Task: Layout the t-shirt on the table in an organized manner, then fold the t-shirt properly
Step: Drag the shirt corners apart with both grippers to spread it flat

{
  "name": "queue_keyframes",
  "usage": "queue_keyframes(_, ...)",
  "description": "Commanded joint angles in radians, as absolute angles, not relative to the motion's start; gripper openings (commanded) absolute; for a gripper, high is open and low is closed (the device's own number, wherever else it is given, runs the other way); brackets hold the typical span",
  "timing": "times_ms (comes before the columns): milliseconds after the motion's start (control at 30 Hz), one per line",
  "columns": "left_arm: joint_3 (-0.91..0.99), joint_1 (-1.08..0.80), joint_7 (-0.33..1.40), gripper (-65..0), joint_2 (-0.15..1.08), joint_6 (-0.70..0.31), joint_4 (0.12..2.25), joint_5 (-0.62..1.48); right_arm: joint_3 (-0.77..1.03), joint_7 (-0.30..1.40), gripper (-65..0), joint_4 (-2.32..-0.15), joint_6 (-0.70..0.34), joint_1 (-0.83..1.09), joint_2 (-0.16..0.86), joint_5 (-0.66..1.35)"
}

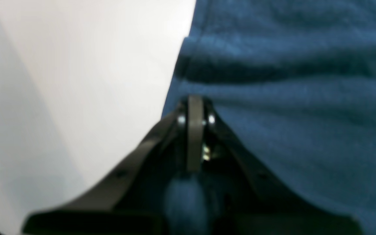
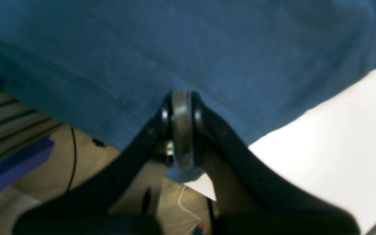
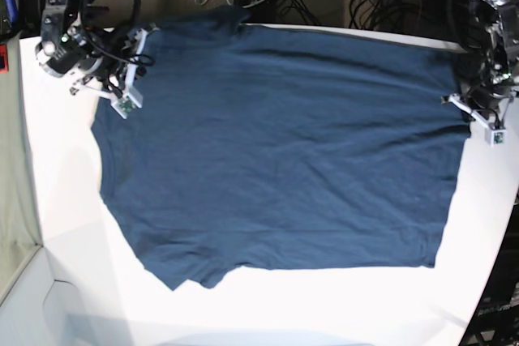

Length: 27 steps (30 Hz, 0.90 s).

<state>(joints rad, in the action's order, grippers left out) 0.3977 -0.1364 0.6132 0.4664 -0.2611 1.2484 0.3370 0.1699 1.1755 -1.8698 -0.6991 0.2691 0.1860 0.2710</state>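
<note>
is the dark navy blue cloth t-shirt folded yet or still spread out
Spread out, not folded: the dark navy blue cloth t-shirt lies open in a single wrinkled layer across the white table, with its far edge at the table's far rim.

We see a plain dark navy-blue short-sleeved cloth t-shirt (image 3: 276, 151) spread nearly flat across a large, smooth white tabletop (image 3: 65, 200), filling most of the base view from the upper left to the right edge. Its surface carries soft ripples and shallow diagonal creases — nothing bunched high. One short sleeve (image 3: 190, 269) angles out toward the lower left of the frame, its tip slightly folded. The far edge of the shirt runs along the top of the frame, right at the table's back rim, and in the right wrist view the cloth (image 2: 188, 49) hangs a little past that rim. Bare white table shows along the left, the bottom and the lower right — the curved edge visible at lower left.
</note>
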Motion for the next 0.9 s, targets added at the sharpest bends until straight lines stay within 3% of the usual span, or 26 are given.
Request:
queue_keyframes(0,0.403,-0.137,0.642,-64.8,0.479,-0.255,1.276,0.326,0.173,1.162,-65.0,-1.863,-0.698,0.262,0.196,0.278)
queue_keyframes(333,0.404,-0.162,0.71,-64.8,0.481,-0.255,1.417,0.326,0.179,1.161,-65.0,-1.816,-0.698,0.237,0.199,0.278)
queue_keyframes(633,0.519,-0.249,0.716,-64.5,0.476,-0.255,1.573,0.329,0.18,1.173,-65.0,-1.974,-0.698,0.265,0.199,0.277)
queue_keyframes(867,0.529,-0.278,0.871,-64.5,0.478,-0.255,1.639,0.326,0.228,1.159,-45.1,-1.991,-0.698,0.343,0.193,0.277)
